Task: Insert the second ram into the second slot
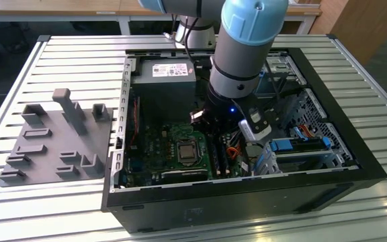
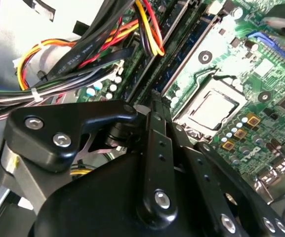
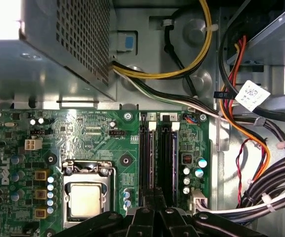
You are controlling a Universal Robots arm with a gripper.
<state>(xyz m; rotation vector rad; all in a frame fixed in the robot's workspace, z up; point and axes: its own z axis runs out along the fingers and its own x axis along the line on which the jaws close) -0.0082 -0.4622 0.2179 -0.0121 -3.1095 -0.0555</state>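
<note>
Two memory slots [image 3: 147, 163] run side by side just beside the processor socket [image 3: 85, 197], between it and the bundle of cables [image 3: 261, 197] on the far side. The arm [image 1: 244, 50] reaches straight down into the open computer case [image 1: 247, 184]; we judge it stands upright so that any push goes squarely along the slots and not across them. In both wrist views the pincer [image 3: 154, 193] sits right over the slots, at the end level with the socket, so that it clears the cables. Its fingers [image 2: 157, 123] are drawn together, tips meeting, and we see nothing wide held between them. We cannot pick out the memory stick for certain: the dark strips in the slots may be stick edges, and whether the tips press on one we cannot tell
</note>
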